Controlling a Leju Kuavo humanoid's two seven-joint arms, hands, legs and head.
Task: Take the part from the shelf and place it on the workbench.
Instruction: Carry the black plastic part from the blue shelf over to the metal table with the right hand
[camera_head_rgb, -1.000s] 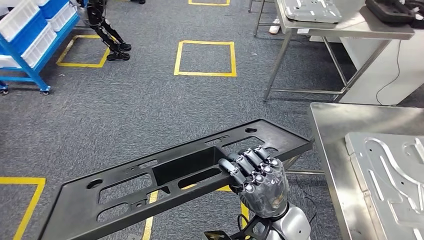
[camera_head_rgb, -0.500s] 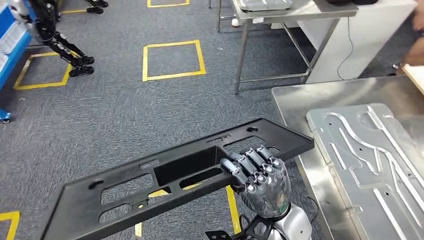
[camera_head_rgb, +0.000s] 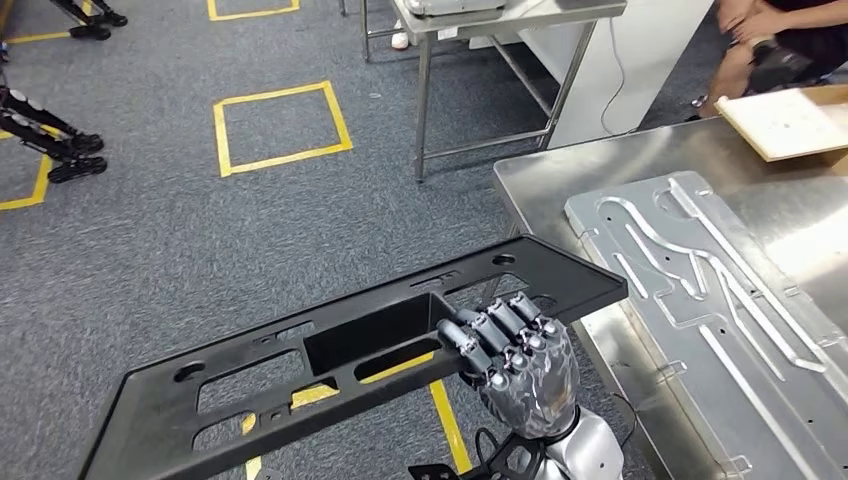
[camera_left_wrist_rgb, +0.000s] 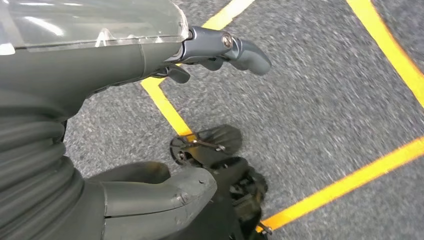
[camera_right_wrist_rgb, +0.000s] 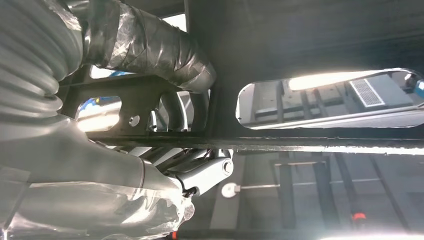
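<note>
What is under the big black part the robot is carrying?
Under the black part lie grey carpet and yellow tape lines, showing through its holes. The floor beneath its solid areas is hidden.

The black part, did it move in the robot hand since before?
No. The black part sits the same in the robot hand. The camera turned, so the workbench slid left in the head view.

- The workbench (camera_head_rgb: 540, 195) carried a grooved metal plate (camera_head_rgb: 700, 290) across most of its surface; a bare strip remained along its near-left edge.
- The black part (camera_head_rgb: 330, 350) overhung that edge.
- An open cardboard box lay at the far edge.
- A person (camera_head_rgb: 780, 35) sat beyond it.
</note>
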